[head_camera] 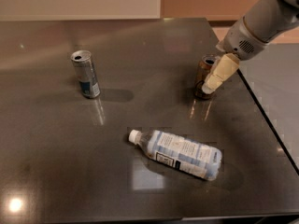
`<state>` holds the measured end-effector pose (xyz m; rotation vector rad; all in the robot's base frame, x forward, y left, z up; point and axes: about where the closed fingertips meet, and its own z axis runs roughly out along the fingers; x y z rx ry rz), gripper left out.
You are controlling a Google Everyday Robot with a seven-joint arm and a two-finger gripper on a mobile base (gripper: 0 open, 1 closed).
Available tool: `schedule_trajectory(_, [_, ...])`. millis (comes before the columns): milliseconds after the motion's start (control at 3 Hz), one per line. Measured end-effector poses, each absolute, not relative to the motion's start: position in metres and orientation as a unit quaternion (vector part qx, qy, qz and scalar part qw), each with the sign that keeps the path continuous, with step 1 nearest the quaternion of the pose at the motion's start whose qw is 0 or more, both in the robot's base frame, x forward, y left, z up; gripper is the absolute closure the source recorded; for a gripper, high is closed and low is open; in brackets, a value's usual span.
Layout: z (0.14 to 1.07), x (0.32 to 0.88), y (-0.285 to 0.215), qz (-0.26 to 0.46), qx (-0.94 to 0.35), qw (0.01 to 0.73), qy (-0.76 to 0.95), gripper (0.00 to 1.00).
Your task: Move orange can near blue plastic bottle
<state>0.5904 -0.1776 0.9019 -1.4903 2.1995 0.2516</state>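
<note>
Gripper (pixel 209 85) is seen at the upright orange can (pixel 201 77), apparently touching; whether it is clenched cannot be told. Bottle (pixel 180 153) is laid flat, well apart.

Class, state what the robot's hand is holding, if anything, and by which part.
It cannot be told: the hand is against the side of the upright orange can, but whether it grips the can is not visible.

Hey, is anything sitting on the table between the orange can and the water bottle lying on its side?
Nothing visible does. Only bare table lies between the orange can and the blue plastic bottle. The silver-and-blue can stands far to the left, off that path. The gripper is right at the orange can's side.
</note>
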Motion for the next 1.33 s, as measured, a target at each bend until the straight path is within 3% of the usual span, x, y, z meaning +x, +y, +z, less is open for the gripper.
schedule_trajectory(333, [0.897,0.596,-0.176,0.100,-0.540,0.229,0.803,0.16])
schedule_trajectory(1333, [0.910,0.576,-0.166,0.114,-0.572,0.234,0.778,0.86])
